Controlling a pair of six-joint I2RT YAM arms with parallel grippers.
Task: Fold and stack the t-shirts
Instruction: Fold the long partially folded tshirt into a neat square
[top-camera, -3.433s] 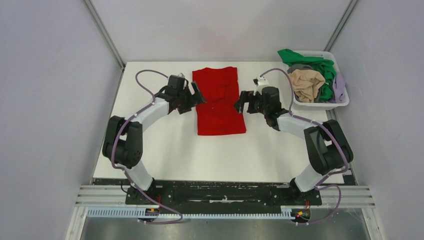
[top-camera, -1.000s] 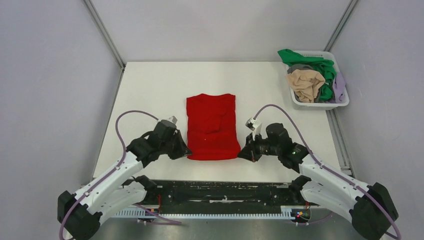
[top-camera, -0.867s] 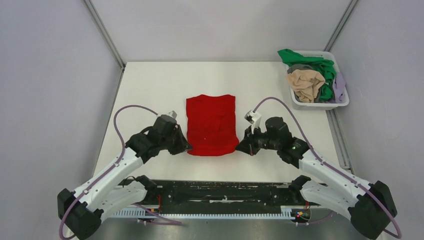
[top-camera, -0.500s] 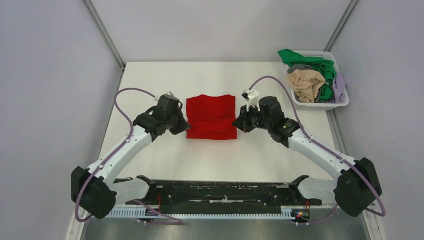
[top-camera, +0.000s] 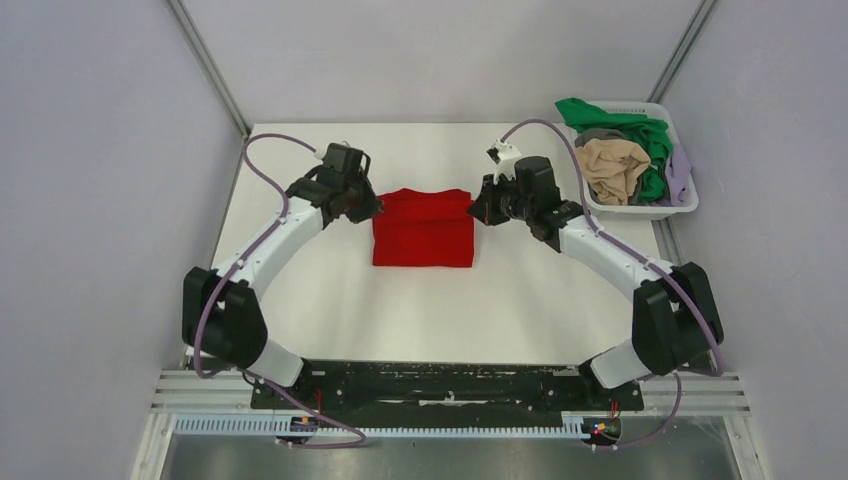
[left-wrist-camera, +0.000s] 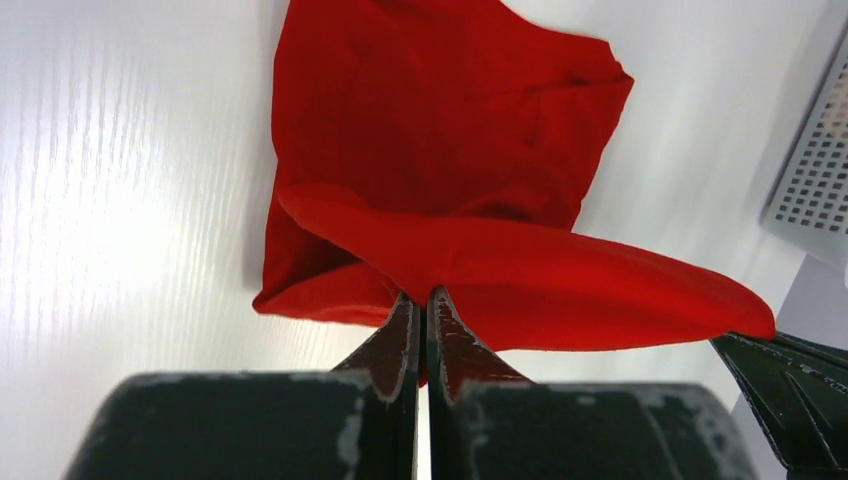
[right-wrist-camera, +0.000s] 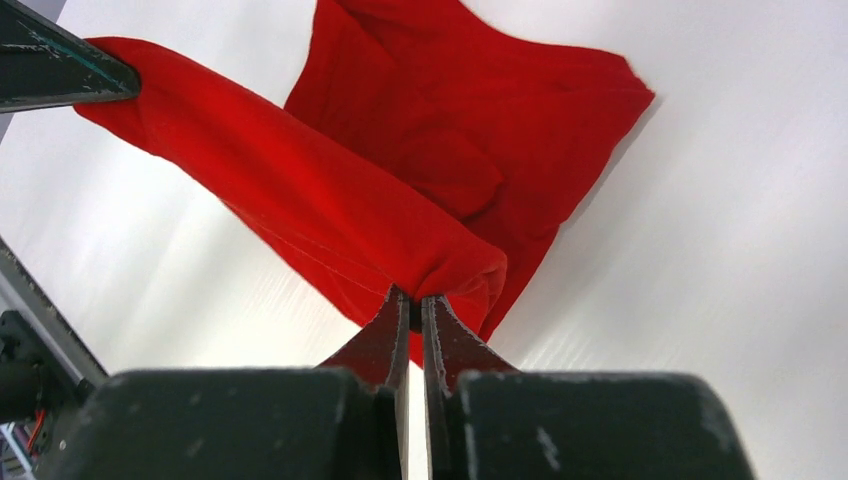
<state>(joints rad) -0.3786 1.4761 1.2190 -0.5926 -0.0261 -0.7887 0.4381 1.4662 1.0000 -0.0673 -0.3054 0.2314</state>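
Note:
A bright red t-shirt (top-camera: 422, 232) lies doubled over in the middle of the white table, its near hem lifted back over its far half. My left gripper (top-camera: 373, 209) is shut on the hem's left corner (left-wrist-camera: 420, 290). On the opposite side my right gripper (top-camera: 474, 210) is shut on the right corner (right-wrist-camera: 430, 285). The held edge (left-wrist-camera: 560, 280) hangs taut between both grippers above the lower layer (right-wrist-camera: 480, 130). More t-shirts, green (top-camera: 645, 135), beige (top-camera: 612, 165), grey and lavender (top-camera: 680, 170), are heaped at the back right.
A white slatted plastic basket (top-camera: 640, 209) holds the heaped shirts at the table's back right corner, close behind my right arm. Grey walls enclose the table on the left, back and right. The black base rail (top-camera: 450, 385) runs along the near edge.
Both grippers have carried the red t-shirt's near hem from the front of the table back towards the far edge, folding the shirt in half. The jaws went from open to shut.

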